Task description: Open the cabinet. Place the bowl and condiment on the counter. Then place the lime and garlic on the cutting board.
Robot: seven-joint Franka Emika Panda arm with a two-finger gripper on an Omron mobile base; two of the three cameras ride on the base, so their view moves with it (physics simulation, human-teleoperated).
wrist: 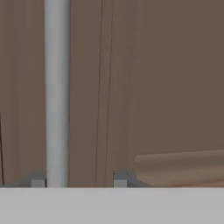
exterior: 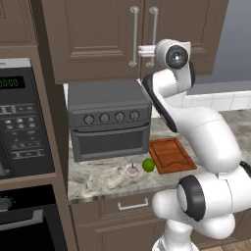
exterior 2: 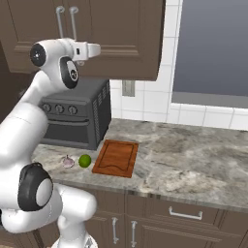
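Looking along the gripper [wrist: 78, 181], you've got the handle [wrist: 57, 92] running straight up between the fingertips [wrist: 37, 181], nearer one tip than the other, so you're lined up across its long axis. The tips aren't clamped on it, just bracketing it. The cabinet [exterior: 98, 34] doors are both flush shut. To swing one out you'll pull back toward the base. Lime [exterior: 148, 165] and garlic [exterior: 132, 171] sit beside the cutting board [exterior: 170, 153] on the counter [exterior 2: 193, 155], well below.
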